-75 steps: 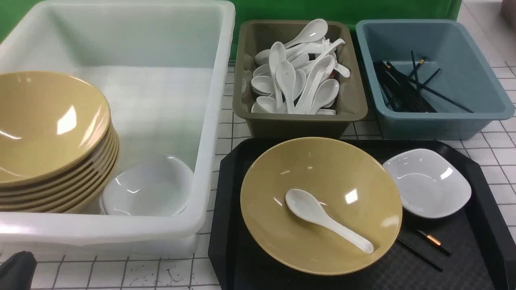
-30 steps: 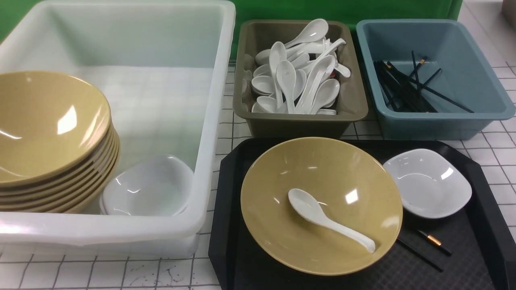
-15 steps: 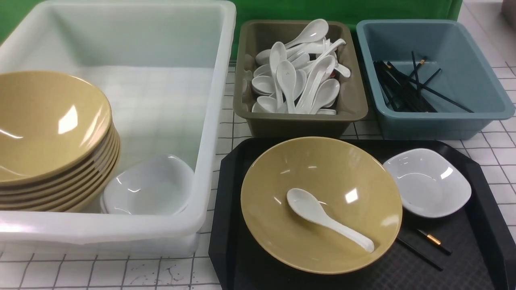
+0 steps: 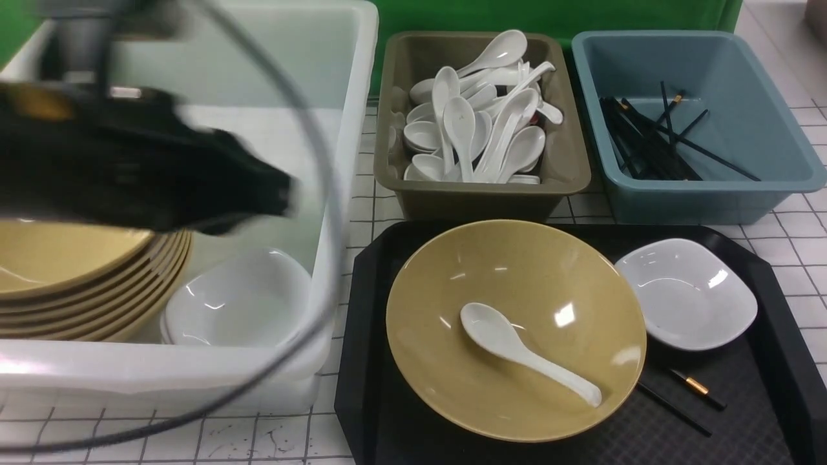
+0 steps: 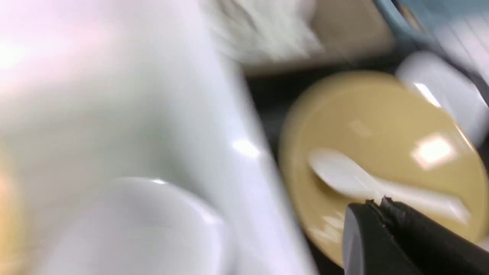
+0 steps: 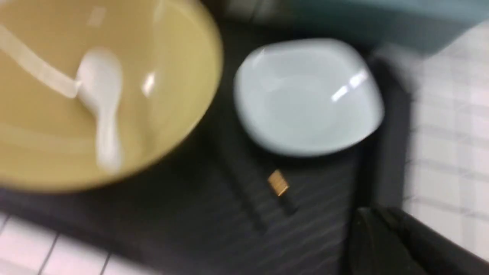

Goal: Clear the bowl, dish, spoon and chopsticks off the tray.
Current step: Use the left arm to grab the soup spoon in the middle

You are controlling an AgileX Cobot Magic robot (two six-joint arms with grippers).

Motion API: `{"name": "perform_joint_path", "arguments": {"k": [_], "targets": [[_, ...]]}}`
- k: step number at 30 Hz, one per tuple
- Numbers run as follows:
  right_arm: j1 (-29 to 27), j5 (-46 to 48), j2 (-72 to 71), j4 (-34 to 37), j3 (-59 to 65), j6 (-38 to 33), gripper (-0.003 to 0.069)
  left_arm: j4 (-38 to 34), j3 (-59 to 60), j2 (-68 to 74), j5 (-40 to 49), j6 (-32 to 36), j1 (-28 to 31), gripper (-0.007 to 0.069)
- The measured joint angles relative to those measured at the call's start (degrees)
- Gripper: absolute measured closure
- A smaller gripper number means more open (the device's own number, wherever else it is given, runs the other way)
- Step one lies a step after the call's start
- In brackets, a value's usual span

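The mustard-yellow bowl (image 4: 515,329) sits on the black tray (image 4: 362,361) with the white spoon (image 4: 523,352) lying inside it. The small white dish (image 4: 686,294) rests on the tray to the bowl's right. In front of the dish lie the black chopsticks (image 4: 696,386), partly under the bowl's rim. My left gripper (image 4: 284,190) hovers blurred over the white tub, shut and empty, its tips (image 5: 376,202) pressed together. My right gripper (image 6: 368,214) appears only in the right wrist view, shut and empty, above the tray's edge near the chopsticks (image 6: 278,182) and dish (image 6: 308,95).
A large white tub (image 4: 352,116) on the left holds a stack of yellow bowls (image 4: 90,284) and white dishes (image 4: 239,300). Behind the tray stand an olive tub (image 4: 481,194) full of white spoons and a blue tub (image 4: 711,194) with black chopsticks. A cable (image 4: 316,161) loops from the left arm.
My left arm has swung into the front view over the white tub, trailing its cable; before, it was out of sight. The things on the tray have not moved.
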Motion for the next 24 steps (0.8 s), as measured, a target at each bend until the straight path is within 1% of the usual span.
{"name": "perform_joint_path", "arguments": {"k": [2,6,8,10,11,13,14,15,18,20,24], "targets": [[0.0,-1.16,1.76,3.4,3.16,-3.27,0.0623,-0.13,-6.18,8.43,4.4,1.67,-5.57,0.0631],[0.0,-5.2,1.91,6.11,7.21,-3.93,0.0623,3.95,-14.96,20.65,8.27,1.45,-12.15,0.061],[0.0,-7.2,1.91,7.02,8.67,-4.05,0.0623,5.78,-18.71,26.04,9.8,1.22,-14.26,0.0573],[0.0,-8.39,1.91,7.71,9.13,-4.15,0.0623,7.18,-24.01,32.1,12.37,0.74,-16.23,0.0501],[0.0,-8.64,1.91,7.93,9.2,-4.2,0.0623,7.82,-26.05,35.18,13.73,0.19,-16.61,0.0448],[0.13,-8.88,1.91,8.09,9.2,-4.2,0.0623,8.18,-27.95,37.16,14.65,-0.37,-16.74,0.041],[0.59,-9.27,1.91,8.3,9.25,-4.2,0.0623,8.96,-30.44,40.55,16.22,-1.13,-16.79,0.0342],[1.2,-9.58,1.91,8.45,9.32,-4.2,0.0623,9.74,-32.08,42.92,17.15,-1.91,-16.79,0.0295],[3.24,-10.28,1.91,8.71,9.38,-4.42,0.0623,12.34,-36.03,49.48,19.36,-4.66,-16.79,0.0196],[4.51,-10.34,1.91,8.77,9.38,-4.95,0.0622,13.8,-38.28,52.9,20.53,-6.63,-16.79,0.0165],[5.61,-10.34,1.91,8.91,9.38,-5.3,0.0622,14.74,-39.82,56.22,21.1,-8.73,-16.79,0.0173]]}}
